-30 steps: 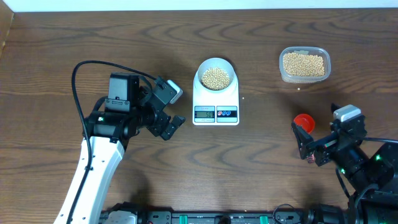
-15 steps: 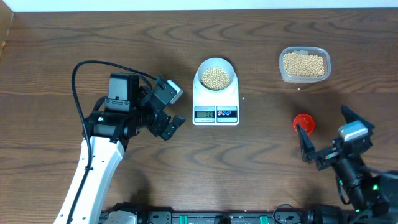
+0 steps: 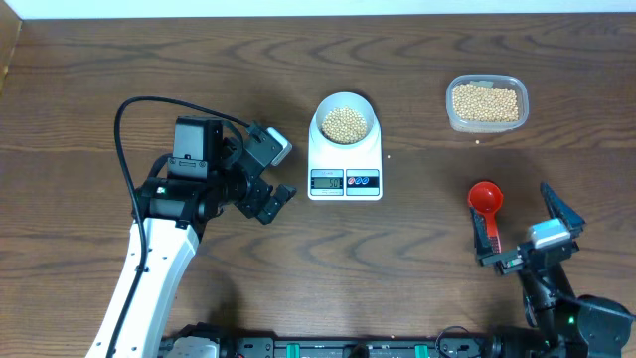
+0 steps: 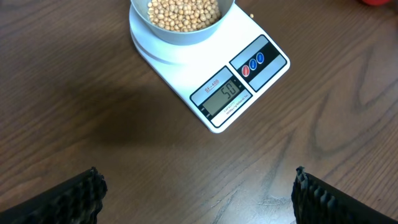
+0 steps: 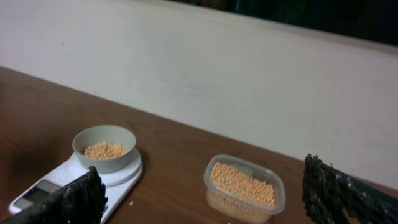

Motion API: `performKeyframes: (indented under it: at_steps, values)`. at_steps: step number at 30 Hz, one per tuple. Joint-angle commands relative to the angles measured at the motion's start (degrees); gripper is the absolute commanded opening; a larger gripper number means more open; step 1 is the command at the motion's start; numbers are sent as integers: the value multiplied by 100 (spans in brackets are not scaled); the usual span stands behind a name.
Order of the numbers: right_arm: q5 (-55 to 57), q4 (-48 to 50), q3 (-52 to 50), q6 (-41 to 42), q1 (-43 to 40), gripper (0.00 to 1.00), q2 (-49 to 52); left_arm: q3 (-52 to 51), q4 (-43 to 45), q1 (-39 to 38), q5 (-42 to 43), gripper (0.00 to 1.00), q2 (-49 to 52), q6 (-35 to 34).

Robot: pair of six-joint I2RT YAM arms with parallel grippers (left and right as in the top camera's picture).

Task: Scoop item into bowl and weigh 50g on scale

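Note:
The white scale (image 3: pixel 345 167) stands mid-table with the pale bowl (image 3: pixel 345 121) on it, filled with tan beans (image 3: pixel 345 123). In the left wrist view the scale's display (image 4: pixel 224 93) reads 50 and the bowl (image 4: pixel 183 22) sits at the top edge. My left gripper (image 3: pixel 279 175) hangs open just left of the scale, its fingers (image 4: pixel 68 199) wide apart over bare wood. Near the front right edge, my right gripper (image 3: pixel 521 227) is open and empty and tilted up. It looks toward the bowl (image 5: pixel 104 148) and the scale (image 5: pixel 74 182).
A clear plastic tub (image 3: pixel 486 102) of beans stands at the back right, also seen in the right wrist view as the tub (image 5: pixel 244 186). A red scoop (image 3: pixel 485 196) lies on the table just behind the right gripper. A stray bean (image 3: pixel 477 141) lies in front of the tub.
The right arm has drawn back toward the front edge and tilted up, away from the red scoop, which stays on the table. The left arm has not moved.

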Motion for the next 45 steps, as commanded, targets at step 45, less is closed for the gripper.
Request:
performKeyframes:
  at_steps: [45]
  values:
    - [597, 2214, -1928, 186, 675, 99, -358, 127, -2, 9, -50, 98, -26, 55]
